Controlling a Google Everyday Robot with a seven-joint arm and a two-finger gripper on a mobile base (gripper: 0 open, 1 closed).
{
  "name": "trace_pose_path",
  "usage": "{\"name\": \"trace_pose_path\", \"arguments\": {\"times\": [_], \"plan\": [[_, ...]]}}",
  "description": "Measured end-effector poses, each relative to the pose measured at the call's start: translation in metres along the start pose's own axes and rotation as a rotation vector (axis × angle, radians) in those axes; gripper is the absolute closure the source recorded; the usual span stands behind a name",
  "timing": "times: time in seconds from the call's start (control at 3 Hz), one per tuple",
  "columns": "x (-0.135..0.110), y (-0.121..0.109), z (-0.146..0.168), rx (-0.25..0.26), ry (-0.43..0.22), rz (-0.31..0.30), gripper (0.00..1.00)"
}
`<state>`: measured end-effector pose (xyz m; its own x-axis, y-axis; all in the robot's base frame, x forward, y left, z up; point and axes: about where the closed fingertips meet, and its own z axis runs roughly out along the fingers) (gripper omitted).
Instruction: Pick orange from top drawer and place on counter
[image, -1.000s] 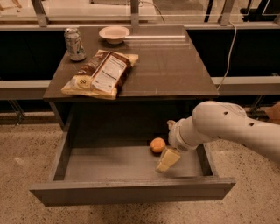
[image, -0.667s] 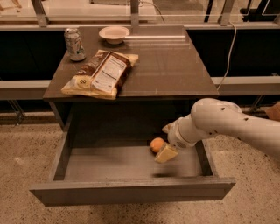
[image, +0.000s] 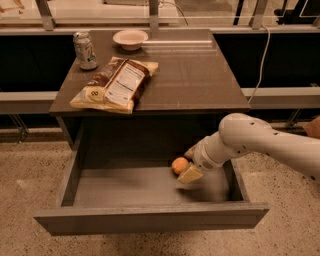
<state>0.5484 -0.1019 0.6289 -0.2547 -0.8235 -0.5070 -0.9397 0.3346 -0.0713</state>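
Since the gripper (image: 190, 163) sits open at the orange's (image: 178, 165) three o'clock in the drawer (image: 150, 220), closing could nudge it away.

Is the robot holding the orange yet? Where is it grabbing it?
It cannot be told. The gripper is down in the drawer, right against the orange on its right side, but no sure hold shows.

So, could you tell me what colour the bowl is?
Pale cream bowl, clearest in the camera view; the gripper is in the drawer beside the orange.
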Motion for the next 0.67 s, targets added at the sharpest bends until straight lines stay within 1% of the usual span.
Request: {"name": "trace_pose_path", "arguments": {"times": [0.33, 0.67], "plan": [[0.0025, -0.0011, 0.0102, -0.027, -0.012, 0.008, 0.43], [-0.0018, 0.0004, 0.0164, -0.054, -0.049, 0.009, 0.61]]}}
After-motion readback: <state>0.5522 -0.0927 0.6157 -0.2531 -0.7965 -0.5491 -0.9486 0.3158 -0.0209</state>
